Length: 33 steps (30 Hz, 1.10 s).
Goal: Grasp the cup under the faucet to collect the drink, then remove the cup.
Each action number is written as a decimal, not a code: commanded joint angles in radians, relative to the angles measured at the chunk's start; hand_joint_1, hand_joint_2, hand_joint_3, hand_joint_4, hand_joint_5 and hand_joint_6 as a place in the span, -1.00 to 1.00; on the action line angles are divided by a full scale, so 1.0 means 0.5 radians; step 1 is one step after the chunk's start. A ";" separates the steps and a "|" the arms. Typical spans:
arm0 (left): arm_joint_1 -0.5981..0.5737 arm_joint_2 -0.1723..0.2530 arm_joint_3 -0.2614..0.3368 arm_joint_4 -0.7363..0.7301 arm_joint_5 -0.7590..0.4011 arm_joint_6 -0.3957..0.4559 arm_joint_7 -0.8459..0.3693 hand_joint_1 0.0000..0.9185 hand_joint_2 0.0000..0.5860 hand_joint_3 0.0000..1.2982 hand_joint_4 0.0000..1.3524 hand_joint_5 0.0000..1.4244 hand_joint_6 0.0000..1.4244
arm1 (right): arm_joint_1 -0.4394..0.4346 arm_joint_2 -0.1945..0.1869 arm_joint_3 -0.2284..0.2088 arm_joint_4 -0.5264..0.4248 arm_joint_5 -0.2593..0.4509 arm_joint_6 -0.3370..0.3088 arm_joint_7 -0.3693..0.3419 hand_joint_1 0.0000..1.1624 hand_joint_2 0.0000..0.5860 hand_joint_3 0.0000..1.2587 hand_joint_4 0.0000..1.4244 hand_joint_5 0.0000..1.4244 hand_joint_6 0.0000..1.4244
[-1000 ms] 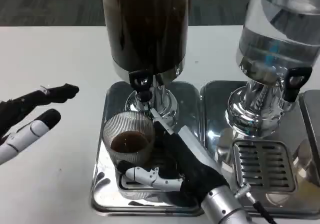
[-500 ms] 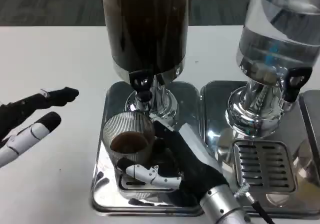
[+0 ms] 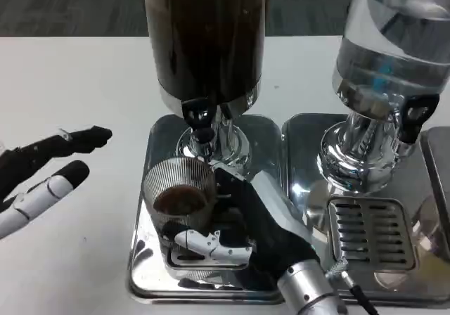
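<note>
The right hand [image 3: 242, 227] is closing around the ribbed cup [image 3: 180, 197] below the black faucet [image 3: 198, 118]; the left hand [image 3: 42, 171] hovers with fingers spread, holding nothing.

cup [image 3: 181, 195] on tray [image 3: 151, 146] | under faucet [image 3: 198, 118] | left of grille [image 3: 370, 232]

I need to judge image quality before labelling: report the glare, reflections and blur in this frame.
Head view: the steel drip tray mirrors the ribbed cup and the right hand closing around it; bright highlights on the clear dispenser; the left hand looks slightly soft; the dark dispenser is cropped at top.
</note>
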 commanded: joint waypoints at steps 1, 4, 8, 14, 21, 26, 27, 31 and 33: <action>0.018 0.023 0.008 -0.001 0.008 0.009 0.013 -1.00 -0.31 -0.62 -0.68 -0.73 -0.78 | 0.033 0.009 0.009 0.004 -0.013 -0.032 -0.058 0.09 -0.31 -0.57 -0.56 -0.37 -0.22; 0.014 0.021 0.000 0.007 0.008 0.009 0.009 -1.00 -0.30 -0.62 -0.68 -0.73 -0.78 | 0.045 0.008 0.002 -0.001 -0.010 -0.033 -0.079 0.10 -0.30 -0.54 -0.51 -0.31 -0.14; 0.007 0.016 -0.008 0.015 0.009 0.010 0.007 -1.00 -0.32 -0.64 -0.69 -0.73 -0.78 | 0.055 0.004 0.001 0.000 -0.022 -0.048 -0.116 0.12 -0.33 -0.51 -0.48 -0.28 -0.10; -0.006 0.009 -0.020 0.032 0.015 0.006 0.011 -1.00 -0.31 -0.64 -0.69 -0.73 -0.78 | 0.071 0.002 -0.012 -0.009 -0.022 -0.067 -0.151 0.12 -0.33 -0.47 -0.42 -0.20 0.01; -0.026 0.003 -0.033 0.054 0.016 0.000 0.011 -1.00 -0.29 -0.65 -0.70 -0.73 -0.78 | 0.096 -0.002 -0.029 -0.031 -0.021 -0.094 -0.197 0.14 -0.29 -0.44 -0.38 -0.15 0.07; -0.054 0.004 -0.048 0.081 0.013 -0.007 0.005 -1.00 -0.29 -0.66 -0.70 -0.73 -0.78 | 0.110 -0.005 -0.047 -0.035 -0.019 -0.102 -0.213 0.15 -0.29 -0.43 -0.36 -0.13 0.10; -0.060 0.005 -0.051 0.088 0.013 -0.009 0.004 -1.00 -0.28 -0.66 -0.70 -0.73 -0.78 | 0.112 -0.005 -0.049 -0.036 -0.018 -0.105 -0.216 0.15 -0.29 -0.42 -0.36 -0.12 0.10; -0.076 0.007 -0.060 0.108 0.013 -0.015 0.006 -1.00 -0.28 -0.67 -0.70 -0.73 -0.78 | 0.115 -0.003 -0.059 -0.041 -0.022 -0.113 -0.235 0.15 -0.29 -0.42 -0.36 -0.12 0.12; -0.083 0.007 -0.065 0.117 0.012 -0.019 0.007 -1.00 -0.28 -0.67 -0.70 -0.73 -0.78 | 0.118 -0.003 -0.068 -0.042 -0.016 -0.117 -0.238 0.15 -0.29 -0.41 -0.36 -0.11 0.12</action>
